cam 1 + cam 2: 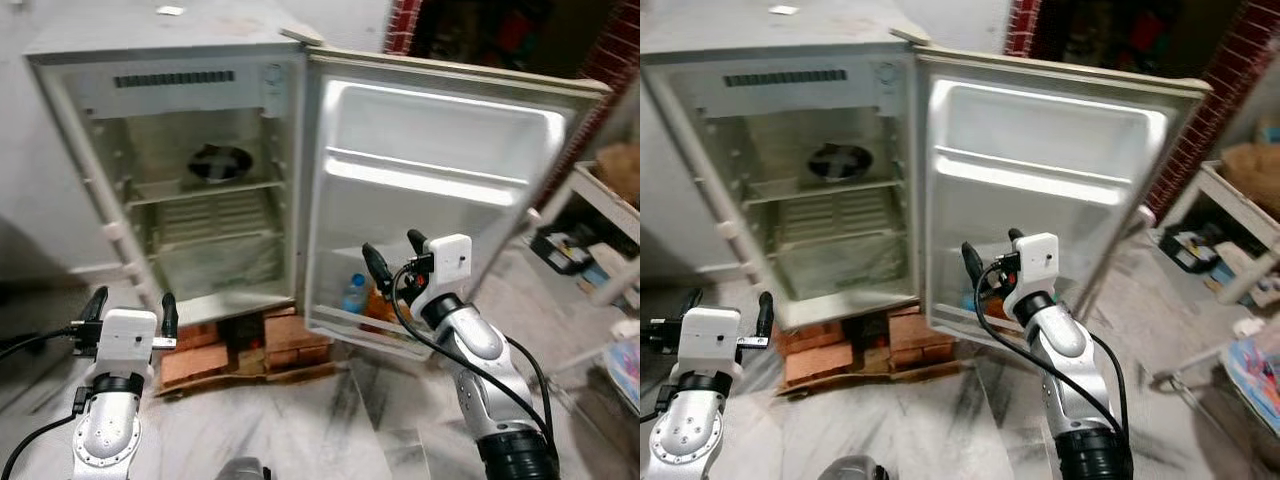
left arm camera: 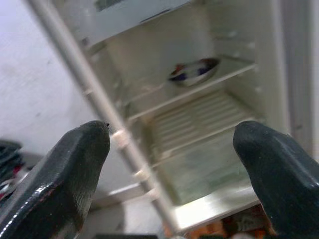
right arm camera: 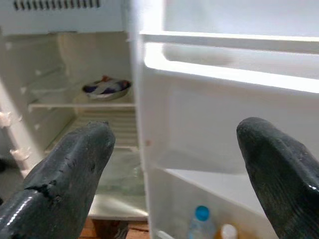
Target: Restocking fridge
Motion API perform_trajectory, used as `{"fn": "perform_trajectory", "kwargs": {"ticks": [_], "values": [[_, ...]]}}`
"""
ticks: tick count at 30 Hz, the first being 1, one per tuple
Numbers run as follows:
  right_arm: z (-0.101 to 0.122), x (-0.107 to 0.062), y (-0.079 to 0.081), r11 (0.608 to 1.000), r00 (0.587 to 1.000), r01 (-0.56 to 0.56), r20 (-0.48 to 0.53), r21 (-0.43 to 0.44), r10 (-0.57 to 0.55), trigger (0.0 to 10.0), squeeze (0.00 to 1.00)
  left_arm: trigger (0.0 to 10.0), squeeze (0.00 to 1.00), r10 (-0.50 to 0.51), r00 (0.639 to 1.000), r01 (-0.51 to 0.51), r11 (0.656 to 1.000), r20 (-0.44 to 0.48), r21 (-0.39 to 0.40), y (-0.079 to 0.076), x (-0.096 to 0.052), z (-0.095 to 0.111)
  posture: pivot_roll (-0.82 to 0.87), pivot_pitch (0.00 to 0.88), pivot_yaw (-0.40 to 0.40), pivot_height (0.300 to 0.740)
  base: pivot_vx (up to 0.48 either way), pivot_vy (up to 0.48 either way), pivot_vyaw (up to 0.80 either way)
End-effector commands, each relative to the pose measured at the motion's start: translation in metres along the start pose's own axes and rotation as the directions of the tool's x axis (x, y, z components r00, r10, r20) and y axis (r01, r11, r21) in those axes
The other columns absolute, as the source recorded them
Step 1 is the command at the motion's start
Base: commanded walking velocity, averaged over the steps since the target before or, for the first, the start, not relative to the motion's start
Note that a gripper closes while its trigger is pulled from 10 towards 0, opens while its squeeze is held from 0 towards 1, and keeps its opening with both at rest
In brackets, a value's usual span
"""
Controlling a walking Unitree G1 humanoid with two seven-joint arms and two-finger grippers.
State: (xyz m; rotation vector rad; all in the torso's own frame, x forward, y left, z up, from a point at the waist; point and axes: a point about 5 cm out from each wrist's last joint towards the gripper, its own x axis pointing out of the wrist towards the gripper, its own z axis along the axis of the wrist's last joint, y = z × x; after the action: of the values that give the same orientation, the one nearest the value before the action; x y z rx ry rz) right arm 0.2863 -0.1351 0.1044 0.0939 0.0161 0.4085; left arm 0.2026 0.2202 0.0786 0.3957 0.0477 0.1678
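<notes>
Fridge (image 1: pixel 170 170): small and pale, standing open on a stack of bricks (image 1: pixel 250 345) at 12 o'clock from the robot; its cabinet sits on the left half of the head views.
Door (image 1: pixel 440 190): swung wide open toward 1 o'clock, inner liner facing the robot, with a long rail across its upper part.
Upper shelf: carries a pale bowl (image 1: pixel 220 162), near the back wall; in the right wrist view the bowl (image 3: pixel 106 88) shows blue and white contents.
Lower shelf (image 1: pixel 212 215): ribbed and bare, with a clear drawer below it.
Door bottom rack (image 1: pixel 350 320): holds a clear bottle with a blue cap (image 1: pixel 353 293) and, just beside it at its 3 o'clock, an orange item partly hidden behind the right arm; I cannot tell what it is.
Right end effector (image 1: pixel 392 258): raised in front of the door's lower half, close to the bottle, fingers spread wide apart and grasping nothing.
Left end effector (image 1: pixel 130 305): lower, at 10 o'clock, in front of the cabinet's bottom corner, fingers (image 2: pixel 75 164) spread apart, nothing between them.
Floor (image 1: pixel 330 420): pale marbled surface with dark streaks.
Brick wall (image 1: pixel 405 22): at 1 o'clock, behind the door.
White rack (image 1: pixel 600 230): at 3 o'clock, cluttered with small items too blurred to name.
</notes>
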Motion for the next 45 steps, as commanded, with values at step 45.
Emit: {"fn": "perform_trajectory", "kwargs": {"ticks": [45], "values": [[-0.005,0.004,-0.025,0.992,0.993,0.119,0.023,-0.053,-0.118,10.0,0.0,10.0,0.0,0.046,0.997,-0.049,0.997,-0.054,-0.055,0.005,-0.017,-0.011,0.1,0.0,-0.042,0.74,0.053,-0.251,0.23]]}}
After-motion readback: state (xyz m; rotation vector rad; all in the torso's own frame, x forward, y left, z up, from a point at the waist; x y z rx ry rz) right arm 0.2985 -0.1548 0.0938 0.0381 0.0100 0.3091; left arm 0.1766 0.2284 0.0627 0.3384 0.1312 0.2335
